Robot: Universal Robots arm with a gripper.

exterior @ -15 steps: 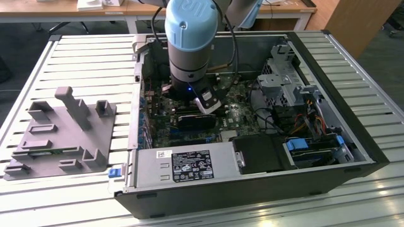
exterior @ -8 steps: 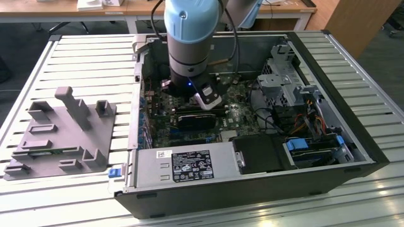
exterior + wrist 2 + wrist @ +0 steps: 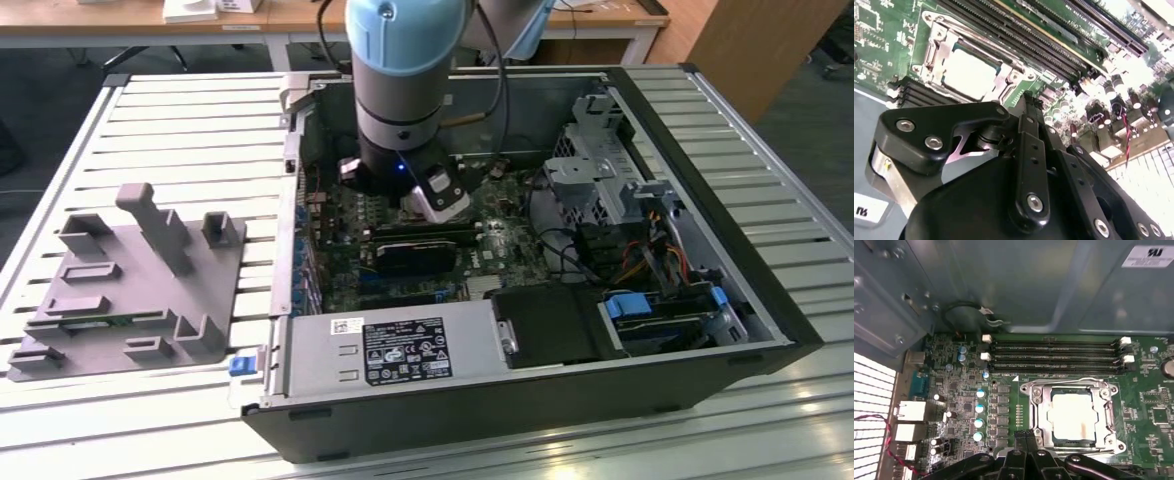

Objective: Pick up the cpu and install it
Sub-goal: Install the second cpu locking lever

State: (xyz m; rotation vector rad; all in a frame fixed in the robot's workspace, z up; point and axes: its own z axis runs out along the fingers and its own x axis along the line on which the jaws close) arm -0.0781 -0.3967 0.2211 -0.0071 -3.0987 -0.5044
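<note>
Here, in the exterior view, the arm reaches down into the open computer case (image 3: 667, 300), and the gripper (image 3: 438, 205) hangs low over the motherboard (image 3: 387, 275), with the drive cage (image 3: 601, 170) on the exterior view's right and the power supply (image 3: 387, 350) along the near wall; the grey fixture (image 3: 127, 290) stands well apart on the slatted table (image 3: 174, 130) outside the case. From there the cpu itself is hidden under the arm. In the second wrist view the cpu (image 3: 971, 75) lies flat inside the socket frame (image 3: 934, 45), its pale metal top level with the frame, and the gripper's black links crowd the foreground; the fingers (image 3: 1026, 107) look drawn together and hold nothing, their tips just beside the socket's edge. In the first wrist view the cpu (image 3: 1074, 415) sits square in the socket frame (image 3: 1036, 410), with the memory slots (image 3: 1054, 355) close along one side and a row of capacitors (image 3: 979, 407) on another. I judge the chip seated already, so the work now is a matter of keeping the tool straight and off the frame's lip. Open room is narrow: the slots, capacitors and case wall (image 3: 1004, 285) hem the socket in, and only the space straight above it looks free.
</note>
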